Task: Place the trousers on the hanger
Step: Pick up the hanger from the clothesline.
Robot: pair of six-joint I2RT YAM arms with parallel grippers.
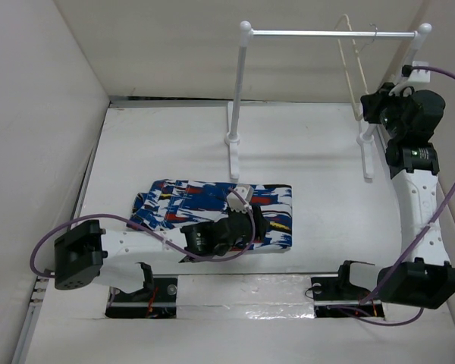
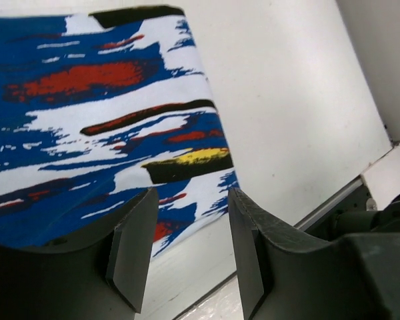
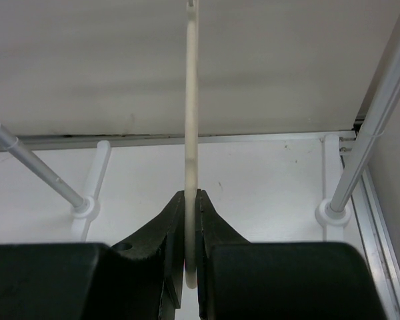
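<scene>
Top external view: the long, soft cloth trousers (image 1: 212,216) in a busy blue, white, red, black and yellow print lie folded flat on the white table (image 1: 318,152), near its front edge and left of centre. The left gripper (image 1: 241,201) hangs over their right half. Seen from the left wrist, its dark fingers (image 2: 130,247) stand well apart with nothing between them, and the printed cloth lies just beyond them. At the far right, the thin cream-coloured triangular hanger (image 1: 356,72) hangs by its hook from the metal bar of the tall white two-post rail (image 1: 326,33). The right gripper (image 1: 373,106) is at the hanger's lower end, and the right wrist view shows its jaws pinched tight on the slim frame
</scene>
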